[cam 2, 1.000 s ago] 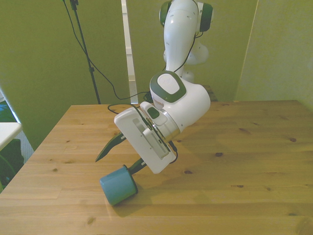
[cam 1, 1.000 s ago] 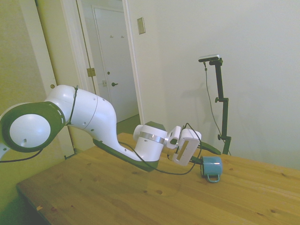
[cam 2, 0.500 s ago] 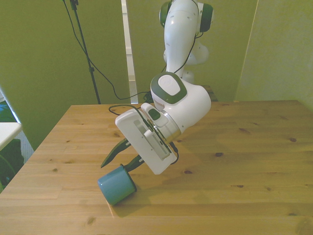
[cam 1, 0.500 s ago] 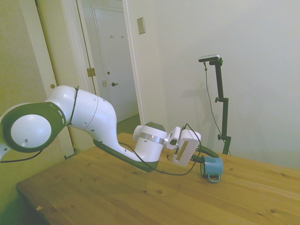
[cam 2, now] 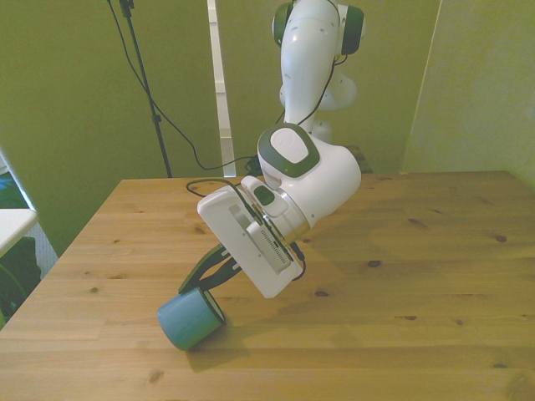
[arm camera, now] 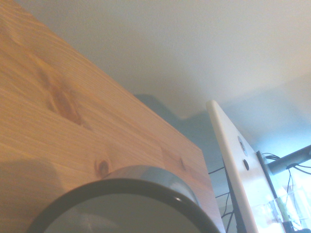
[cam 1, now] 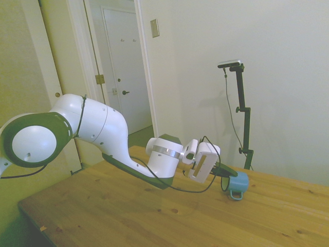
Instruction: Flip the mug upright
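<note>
The teal-blue mug lies tilted on the wooden table near its front edge, base toward the camera, mouth toward the arm. In the side view the mug has its loop handle hanging down. My gripper reaches low and nearly level from behind it. The two dark fingers are drawn together at the mug's rim, shut on its wall. The side view shows the gripper at the mug's mouth. The wrist view shows the dark rim of the mug from close by, over wood.
The mug lies toward the front view's left. A black cable trails over the table's far part behind the arm. A white shelf corner stands off the table at the front view's left. A white panel stands beyond the table in the wrist view.
The fingers, spread wide a second ago, have closed onto the mug's rim. The mug has shifted toward the front view's left and tipped a little.
</note>
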